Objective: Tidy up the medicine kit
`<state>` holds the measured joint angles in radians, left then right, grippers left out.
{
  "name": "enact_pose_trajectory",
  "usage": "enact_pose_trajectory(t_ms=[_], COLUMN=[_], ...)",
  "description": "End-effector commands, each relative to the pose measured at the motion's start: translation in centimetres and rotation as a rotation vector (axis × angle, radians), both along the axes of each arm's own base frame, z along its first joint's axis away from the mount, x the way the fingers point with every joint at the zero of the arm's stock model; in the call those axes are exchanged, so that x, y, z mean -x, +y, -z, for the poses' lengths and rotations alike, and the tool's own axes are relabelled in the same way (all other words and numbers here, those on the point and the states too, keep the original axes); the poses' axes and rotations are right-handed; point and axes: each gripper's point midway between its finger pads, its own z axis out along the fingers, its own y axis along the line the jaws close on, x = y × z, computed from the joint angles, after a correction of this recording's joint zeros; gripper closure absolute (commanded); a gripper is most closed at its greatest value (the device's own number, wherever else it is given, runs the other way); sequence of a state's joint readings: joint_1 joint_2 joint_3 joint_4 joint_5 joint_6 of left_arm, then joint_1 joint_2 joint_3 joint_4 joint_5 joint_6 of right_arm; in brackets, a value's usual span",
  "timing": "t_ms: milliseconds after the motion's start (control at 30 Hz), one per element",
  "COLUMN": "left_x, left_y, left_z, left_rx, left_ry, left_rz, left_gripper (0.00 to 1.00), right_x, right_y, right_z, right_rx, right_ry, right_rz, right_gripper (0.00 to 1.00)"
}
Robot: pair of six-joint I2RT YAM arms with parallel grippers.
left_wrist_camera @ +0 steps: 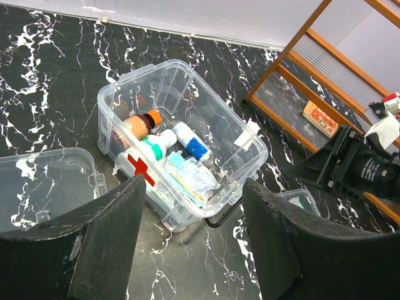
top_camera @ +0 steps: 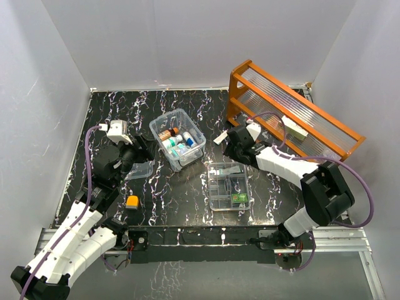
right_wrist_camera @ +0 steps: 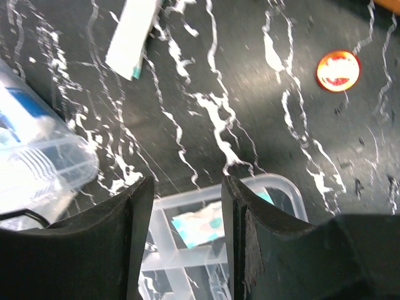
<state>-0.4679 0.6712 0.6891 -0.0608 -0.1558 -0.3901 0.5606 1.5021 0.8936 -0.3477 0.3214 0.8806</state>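
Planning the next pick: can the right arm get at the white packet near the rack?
Likely yes: the packet lies flat on the table just ahead of the right pincer, whose jaws stand apart and empty; nothing lies between them.

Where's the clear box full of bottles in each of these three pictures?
Top external: the clear box sits at the centre, slightly left.
Left wrist: the clear box fills the middle of the picture.
Right wrist: only a corner of the clear box shows, at the left edge.
Shared landmark: the white packet lying on the table beside it.
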Motion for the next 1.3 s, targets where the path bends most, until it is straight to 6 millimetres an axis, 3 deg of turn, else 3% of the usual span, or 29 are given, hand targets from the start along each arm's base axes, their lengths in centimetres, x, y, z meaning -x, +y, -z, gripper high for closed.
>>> enact_pose_trajectory(t_ms=[0, 267, 533, 833, 1067, 1267], left_x=[0.1, 0.2, 0.2, 0.2, 0.2, 0.1], left_y=[0.1, 0.2, 0.1, -0.1, 0.0, -0.1], left_z=[-0.4, -0.5, -0.5, -0.4, -0.4, -0.3], left_rx=[0.012, 0.015, 0.019, 0.022, 0.023, 0.020], left_ry=[-0.018, -0.023, -0.021, -0.020, -0.022, -0.015], left_rz=[-0.003, -0.006, 0.000, 0.004, 0.001, 0.005], left_gripper=[0.38, 0.38, 0.38, 0.38, 0.38, 0.38], right_x=[-3.6, -8.8, -11.8, -12.9, -13.5, -13.8], right_y=[0.7, 2.5, 2.0, 2.3, 3.0, 2.3], right_z=[-2.9, -3.3, 0.3, 0.5, -0.5, 1.0], right_rx=[0.026, 0.051, 0.101, 0.112, 0.088, 0.128], right_ry=[-0.102, -0.161, -0.178, -0.213, -0.250, -0.218], right_rz=[0.002, 0.044, 0.181, 0.209, 0.199, 0.279], right_gripper=[0.54, 0.56, 0.63, 0.63, 0.63, 0.58])
